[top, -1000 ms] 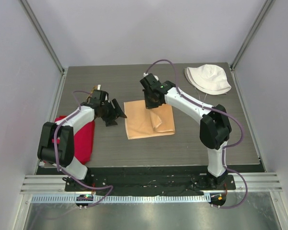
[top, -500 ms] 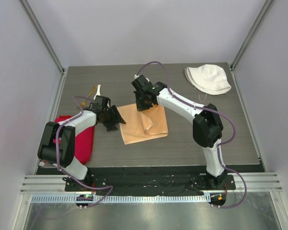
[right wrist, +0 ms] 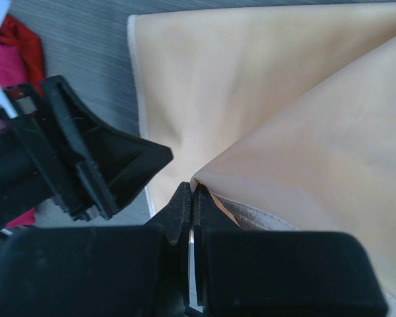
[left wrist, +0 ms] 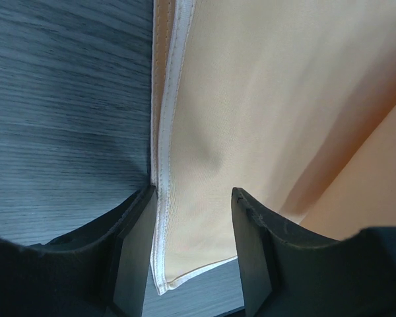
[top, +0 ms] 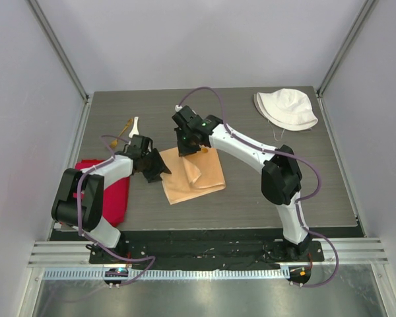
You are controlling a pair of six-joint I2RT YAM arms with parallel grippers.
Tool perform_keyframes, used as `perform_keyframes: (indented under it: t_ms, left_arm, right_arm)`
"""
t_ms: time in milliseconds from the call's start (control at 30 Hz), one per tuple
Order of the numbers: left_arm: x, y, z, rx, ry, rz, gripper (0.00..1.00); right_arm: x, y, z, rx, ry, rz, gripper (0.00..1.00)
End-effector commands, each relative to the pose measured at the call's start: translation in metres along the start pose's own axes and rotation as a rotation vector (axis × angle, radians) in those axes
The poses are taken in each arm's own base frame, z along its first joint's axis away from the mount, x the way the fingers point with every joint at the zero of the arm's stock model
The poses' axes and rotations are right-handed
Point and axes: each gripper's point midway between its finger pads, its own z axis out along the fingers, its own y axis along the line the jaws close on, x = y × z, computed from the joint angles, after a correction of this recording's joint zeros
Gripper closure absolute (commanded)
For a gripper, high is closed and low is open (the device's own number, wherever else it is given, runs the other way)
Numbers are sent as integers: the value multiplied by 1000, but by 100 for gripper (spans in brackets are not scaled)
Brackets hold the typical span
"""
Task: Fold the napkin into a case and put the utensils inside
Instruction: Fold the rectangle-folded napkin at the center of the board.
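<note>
Jaws of the right gripper (right wrist: 190,198) are pressed together, pinching a doubled-over corner of the napkin (top: 201,178) at their tips. The right wrist view shows the cloth's edge entering between the closed fingers. Jaws of the left gripper (left wrist: 191,198) stand spread, one finger on either side of the napkin's pale hemmed left edge. The hem lies flat between them, and that view shows no grip on it.

Napkin: peach-orange, near the middle of the worktop (top: 264,191), lying skewed to the worktop's edges. Part of it is folded over itself. A flap runs from the right gripper's pinch across the lower layer, and the overhead view shows a ridge down the cloth. The two grippers are close together at the napkin's far-left corner.

Utensils: the white spoon (top: 134,123) and the gold fork (top: 125,127) lie together at the far left of the worktop, beyond the left gripper and apart from the napkin. Whether they touch each other cannot be told at this size.

Other items: a red cloth (top: 115,191) is bunched at the left edge, beside the left arm. A white hat (top: 285,109) sits at the far right corner, well apart from the napkin.
</note>
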Motion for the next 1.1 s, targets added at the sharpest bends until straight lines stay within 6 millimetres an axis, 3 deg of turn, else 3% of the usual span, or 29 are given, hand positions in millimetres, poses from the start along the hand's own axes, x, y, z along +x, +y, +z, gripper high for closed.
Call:
perform_keyframes:
  t_ms: [0, 533, 867, 1067]
  left_arm:
    - [-7, -5, -2, 16, -52, 16, 48]
    - [-7, -3, -9, 12, -70, 18, 48]
    - [-7, -1, -9, 5, -72, 21, 48]
    - [-8, -1, -9, 4, -77, 23, 49]
  right_arm:
    - [-8, 34, -10, -100, -19, 11, 99]
    - [9, 42, 13, -121, 38, 9, 99]
    - [7, 46, -4, -146, 29, -3, 99]
    - [22, 45, -4, -148, 65, -11, 99]
